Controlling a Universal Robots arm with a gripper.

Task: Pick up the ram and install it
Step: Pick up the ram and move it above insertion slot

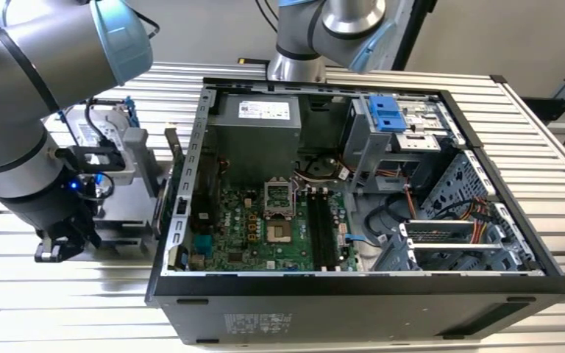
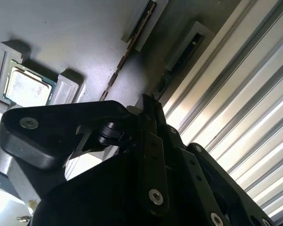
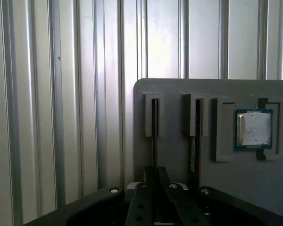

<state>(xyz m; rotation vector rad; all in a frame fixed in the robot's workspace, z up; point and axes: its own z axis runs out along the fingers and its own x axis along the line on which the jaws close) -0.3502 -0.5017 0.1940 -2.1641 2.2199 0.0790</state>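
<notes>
The gripper [image 3: 155, 175] pinches the ram [image 3: 154, 136], which stands on edge in a gray holder [image 3: 174, 89], close to the holder's outer edge and beside a second stick [image 3: 196, 141]. Open ribbed table [image 3: 61, 117] lies beyond that edge. In the exterior view, the gripper hangs at the computer case's [image 1: 361, 287] nine o'clock.

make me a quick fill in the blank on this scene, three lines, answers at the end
1. The grey tray holds ___ ram sticks, each on edge in its own slot.
2. In the first wrist view the gripper is lined up with the stick that lies ___ from the cpu.
3. In the exterior view the gripper hangs ___ the open computer case, at the exterior view's left.

Missing words: two; farther; outside
</notes>
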